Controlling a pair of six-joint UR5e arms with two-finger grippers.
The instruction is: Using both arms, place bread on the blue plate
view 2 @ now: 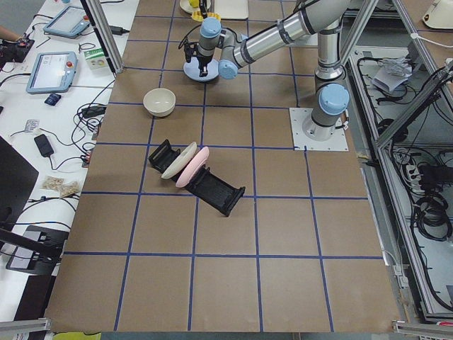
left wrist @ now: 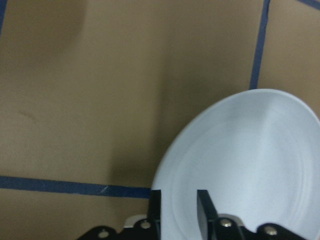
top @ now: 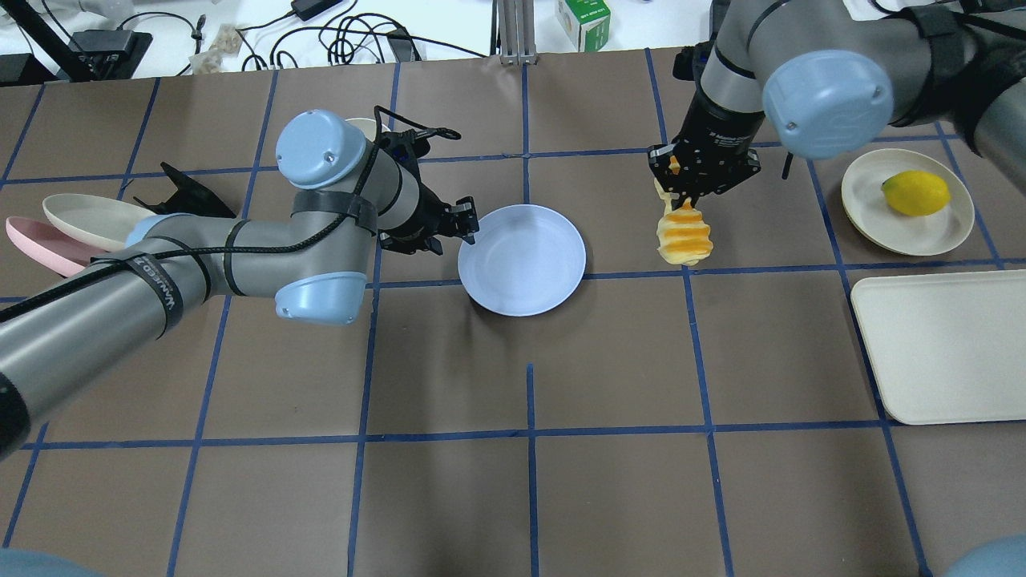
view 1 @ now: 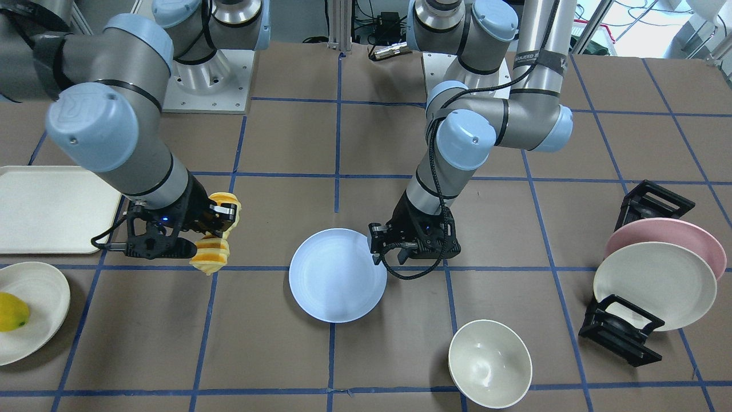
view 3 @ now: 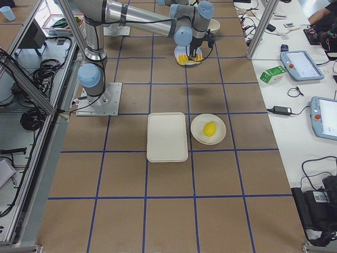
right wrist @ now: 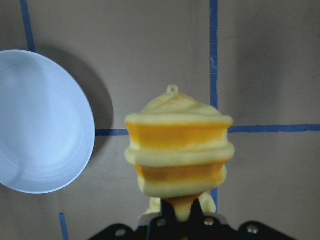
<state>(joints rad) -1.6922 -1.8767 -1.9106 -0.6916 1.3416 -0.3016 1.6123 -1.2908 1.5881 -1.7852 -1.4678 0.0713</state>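
Observation:
The blue plate (top: pixel 521 260) lies near the table's middle; it also shows in the front view (view 1: pixel 337 277). My left gripper (top: pixel 469 228) is at the plate's left rim. In the left wrist view its fingers (left wrist: pixel 202 210) are partly open above the rim of the plate (left wrist: pixel 250 165). My right gripper (top: pixel 681 192) is shut on the middle of the bread (top: pixel 684 236). The ridged orange-yellow loaf hangs above the table, clear of the plate's right side. The right wrist view shows the bread (right wrist: pixel 177 150) end-on with the plate (right wrist: pixel 40 125) to its left.
A cream tray (top: pixel 946 344) and a cream plate (top: pixel 874 216) with a yellow fruit (top: pixel 914 192) lie on the robot's right. A white bowl (view 1: pixel 489 363) stands beyond the blue plate. A black rack (view 1: pixel 623 332) holds a pink plate (view 1: pixel 669 232) and a cream plate (view 1: pixel 655 283).

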